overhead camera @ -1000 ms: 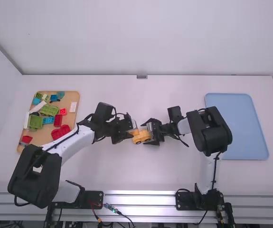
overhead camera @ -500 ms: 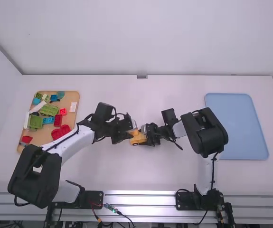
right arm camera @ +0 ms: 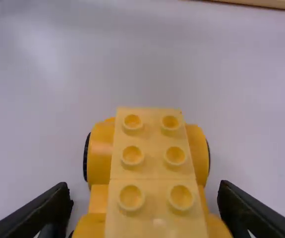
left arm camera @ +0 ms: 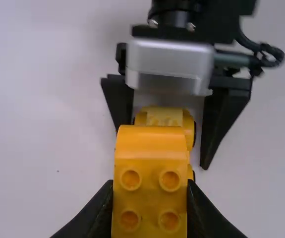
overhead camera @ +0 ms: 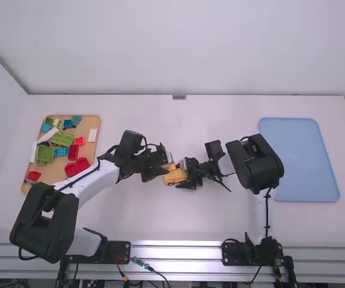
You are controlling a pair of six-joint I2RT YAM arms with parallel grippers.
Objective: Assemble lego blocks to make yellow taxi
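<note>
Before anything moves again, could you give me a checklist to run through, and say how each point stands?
1. Left gripper has its jaws shut on the orange block: ok.
2. Right gripper has its jaws shut on the yellow car: not ok; they stand open, one on each side.
3. Car's studs facing up: ok.
4. Orange block fully joined to the car: cannot tell; the join is hidden.
5. Spare blocks on the wooden tray, apart from the car: ok.
</note>
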